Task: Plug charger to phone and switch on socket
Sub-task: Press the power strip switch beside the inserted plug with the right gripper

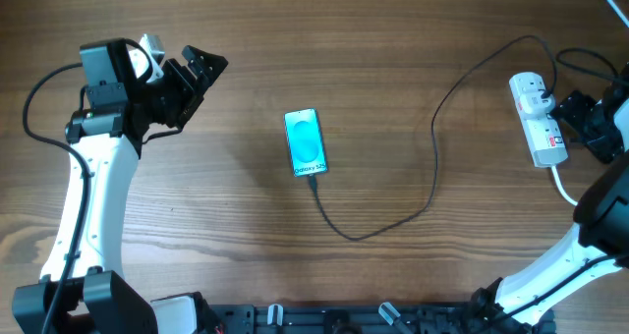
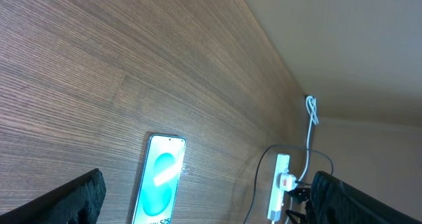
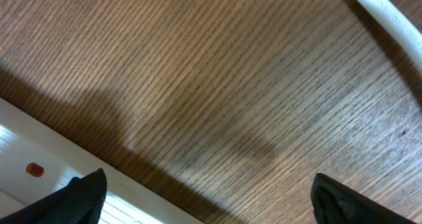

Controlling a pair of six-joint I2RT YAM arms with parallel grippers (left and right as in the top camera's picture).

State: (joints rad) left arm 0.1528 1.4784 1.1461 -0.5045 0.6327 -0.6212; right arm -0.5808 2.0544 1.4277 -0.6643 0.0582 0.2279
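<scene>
Overhead, phone point(image 1: 305, 142): middle of surface point(image 1: 393, 59), screen lit, long axis near-to-far.
charger point(image 1: 433, 147): tip meets phone's near edge, looks plugged in.
socket point(image 1: 538, 118): far right, long axis near-to-far, likely not yet switched on.
right pincer point(image 1: 568, 118): just right of socket, aimed at it, jaws wide, empty; nearer arm.
left pincer point(image 1: 200, 82): jaws wide, empty, well left of phone.

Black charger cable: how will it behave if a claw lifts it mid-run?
Probably floppy: the charger lies in loose curves on the table, so it should sag, not hold shape. Thin, so likely light and apt to slip. Its end meets the phone, so a tug may drag that small, flat phone along.
</scene>
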